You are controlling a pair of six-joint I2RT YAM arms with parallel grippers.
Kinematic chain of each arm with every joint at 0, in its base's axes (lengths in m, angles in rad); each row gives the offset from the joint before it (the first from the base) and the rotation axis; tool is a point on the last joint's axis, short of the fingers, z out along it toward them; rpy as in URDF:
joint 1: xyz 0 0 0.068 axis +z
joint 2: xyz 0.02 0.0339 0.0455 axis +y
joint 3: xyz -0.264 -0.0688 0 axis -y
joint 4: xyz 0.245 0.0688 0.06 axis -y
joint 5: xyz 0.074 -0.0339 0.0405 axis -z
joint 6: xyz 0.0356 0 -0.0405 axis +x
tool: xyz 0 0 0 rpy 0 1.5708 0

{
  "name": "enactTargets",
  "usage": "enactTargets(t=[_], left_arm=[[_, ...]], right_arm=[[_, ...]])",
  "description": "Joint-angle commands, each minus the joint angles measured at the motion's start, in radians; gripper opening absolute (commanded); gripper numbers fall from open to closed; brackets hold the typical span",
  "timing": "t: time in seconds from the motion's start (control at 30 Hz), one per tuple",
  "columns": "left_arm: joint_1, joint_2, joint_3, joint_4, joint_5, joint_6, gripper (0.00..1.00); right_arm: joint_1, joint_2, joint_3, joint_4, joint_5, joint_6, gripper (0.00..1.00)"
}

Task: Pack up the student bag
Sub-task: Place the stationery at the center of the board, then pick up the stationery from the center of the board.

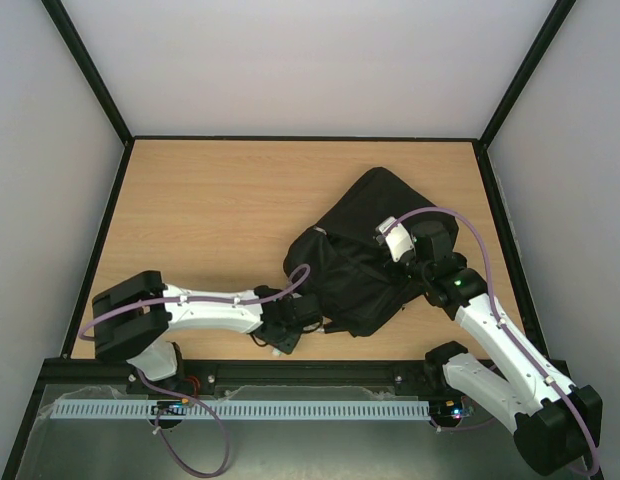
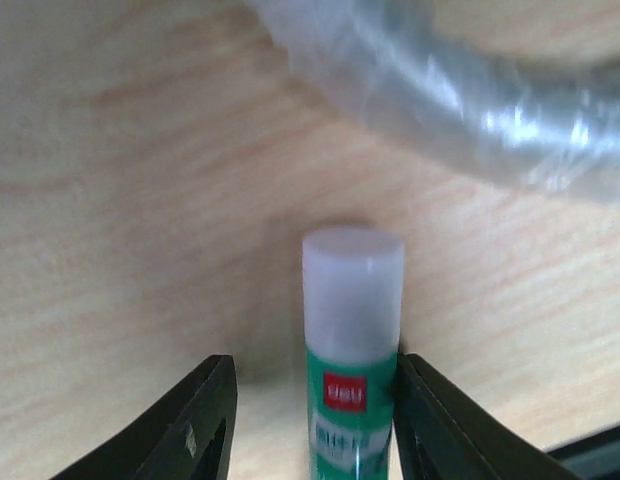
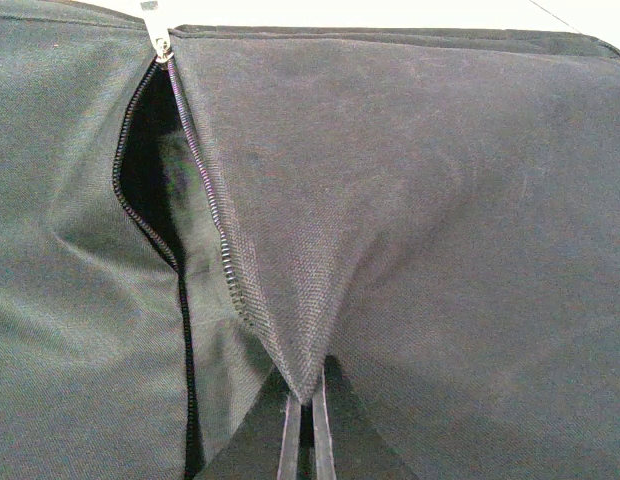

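Observation:
The student bag (image 1: 360, 260), black and soft, lies right of the table's middle. My right gripper (image 3: 306, 420) is shut on a fold of the bag's fabric (image 3: 440, 200) beside the zip, lifting it so the zipped opening (image 3: 150, 170) gapes. A glue stick (image 2: 352, 340) with a white cap and a green label sits between the fingers of my left gripper (image 2: 315, 410), over the wooden table. The right finger touches it, and the left finger (image 2: 205, 410) stands apart from it. In the top view the left gripper (image 1: 287, 335) sits low by the bag's near left corner.
A clear, blurred tube (image 2: 470, 100) crosses the top of the left wrist view. Black-framed walls (image 1: 110, 110) enclose the table. The zip pull (image 3: 162, 45) sits at the top end of the opening.

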Motion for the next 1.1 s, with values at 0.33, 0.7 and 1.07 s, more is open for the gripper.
enactTargets(t=[0.33, 0.7, 1.07], left_arm=[[-0.135, -0.035, -0.059, -0.017, 0.016, -0.151, 0.36], [-0.130, -0.073, 0.166, -0.275, -0.135, -0.069, 0.16], [0.024, -0.018, 0.455, -0.191, -0.029, 0.233, 0.15]], right_arm=[[0.014, -0.021, 0.007, 0.021, -0.072, -0.012, 0.01], [0.014, -0.028, 0.007, 0.021, -0.069, -0.011, 0.01], [0.013, -0.032, 0.007, 0.021, -0.076, -0.012, 0.01]])
